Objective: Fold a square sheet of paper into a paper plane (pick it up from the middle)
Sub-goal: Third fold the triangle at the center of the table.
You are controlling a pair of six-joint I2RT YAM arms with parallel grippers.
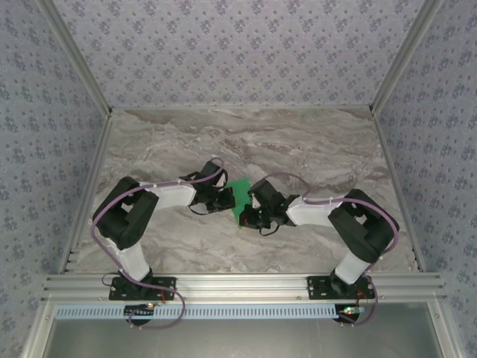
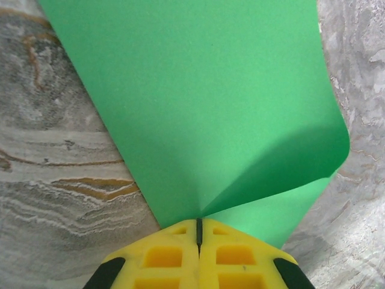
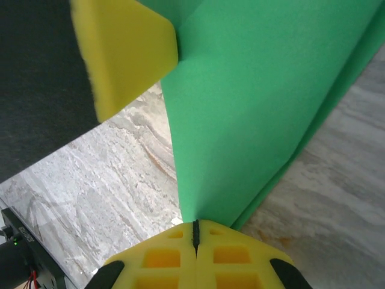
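The square sheet of paper (image 1: 241,195), bright green, hangs between my two grippers over the middle of the marble table. My left gripper (image 1: 227,198) comes in from the left, my right gripper (image 1: 255,209) from the right. In the left wrist view the yellow jaws (image 2: 198,221) are shut on the paper's near edge, and the sheet (image 2: 198,96) fans out ahead with its right side curled under. In the right wrist view the jaws (image 3: 195,224) are shut on the paper (image 3: 258,108), which looks doubled along its right edge. The left gripper's yellow fingertip (image 3: 129,54) presses the sheet at top left.
The grey-veined marble tabletop (image 1: 313,149) spreads out behind and beside the arms. An aluminium rail (image 1: 246,285) runs along the near edge, with both arm bases bolted to it. Patterned walls (image 1: 238,52) close in the back and sides.
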